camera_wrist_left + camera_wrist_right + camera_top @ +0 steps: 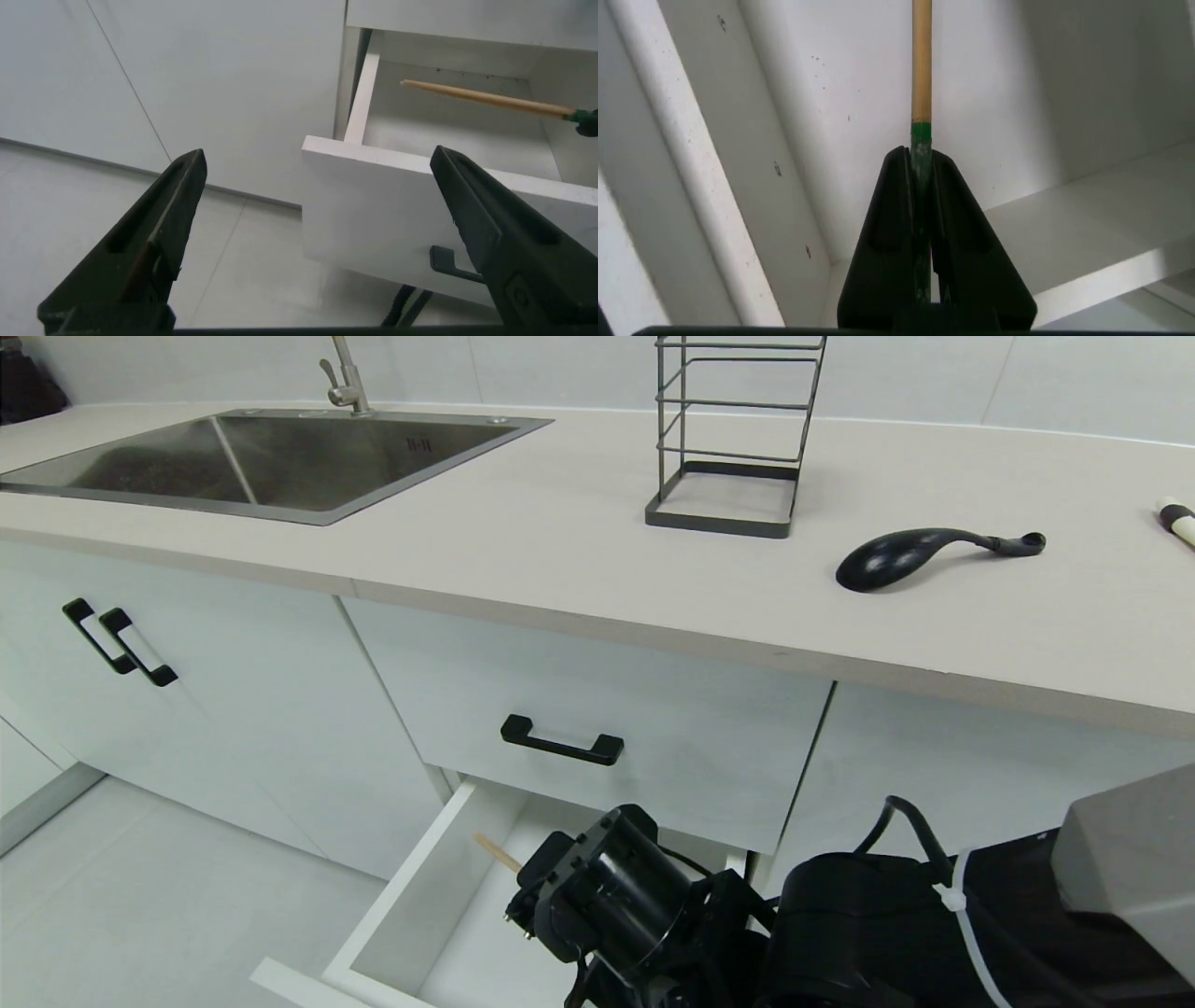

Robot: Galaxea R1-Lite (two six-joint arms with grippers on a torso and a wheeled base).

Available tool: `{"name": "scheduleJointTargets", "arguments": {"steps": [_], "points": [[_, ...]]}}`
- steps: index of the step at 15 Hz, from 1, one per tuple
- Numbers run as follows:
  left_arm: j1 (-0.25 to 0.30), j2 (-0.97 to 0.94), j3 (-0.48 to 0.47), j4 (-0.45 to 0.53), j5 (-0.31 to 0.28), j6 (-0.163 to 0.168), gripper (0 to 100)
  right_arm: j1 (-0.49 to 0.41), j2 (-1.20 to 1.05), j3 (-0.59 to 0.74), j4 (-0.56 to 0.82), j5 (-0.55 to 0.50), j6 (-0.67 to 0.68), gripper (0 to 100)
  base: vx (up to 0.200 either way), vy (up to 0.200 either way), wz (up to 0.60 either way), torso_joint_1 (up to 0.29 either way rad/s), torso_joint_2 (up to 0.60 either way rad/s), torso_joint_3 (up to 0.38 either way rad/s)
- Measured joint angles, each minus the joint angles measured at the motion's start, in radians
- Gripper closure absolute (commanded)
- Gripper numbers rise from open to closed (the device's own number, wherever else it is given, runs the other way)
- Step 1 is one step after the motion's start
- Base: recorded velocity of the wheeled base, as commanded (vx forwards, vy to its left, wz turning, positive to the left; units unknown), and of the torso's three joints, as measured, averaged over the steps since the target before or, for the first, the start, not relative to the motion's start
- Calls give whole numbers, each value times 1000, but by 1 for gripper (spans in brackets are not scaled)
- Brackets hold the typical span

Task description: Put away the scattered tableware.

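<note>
A beige countertop [560, 541] with a steel sink [280, 457] runs above the right gripper [921, 161], with a white tiled wall [934, 373] beyond. White black-handled cabinet fronts [280, 728] rise beyond it, and grey floor [140, 915] lies to its left.

One spoon [894, 557], one chopstick [922, 65], one wire rack [717, 525], one sink [308, 467], one open drawer [411, 879].

Wooden, green-ended chopstick [921, 56] over open drawer [411, 887]; black spoon [896, 557] lying on counter [560, 523].

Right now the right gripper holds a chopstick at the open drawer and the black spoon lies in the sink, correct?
No: the black spoon lies on the counter, beside the wire rack; the head view shows it. The rest holds.
</note>
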Motion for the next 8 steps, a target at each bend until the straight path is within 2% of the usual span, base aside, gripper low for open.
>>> {"name": "scheduleJointTargets", "arguments": {"steps": [8], "points": [[0, 0, 0, 0, 0, 0, 0, -53, 74, 8, -104, -14, 0, 100, 0, 0, 0, 0, 0, 0]]}}
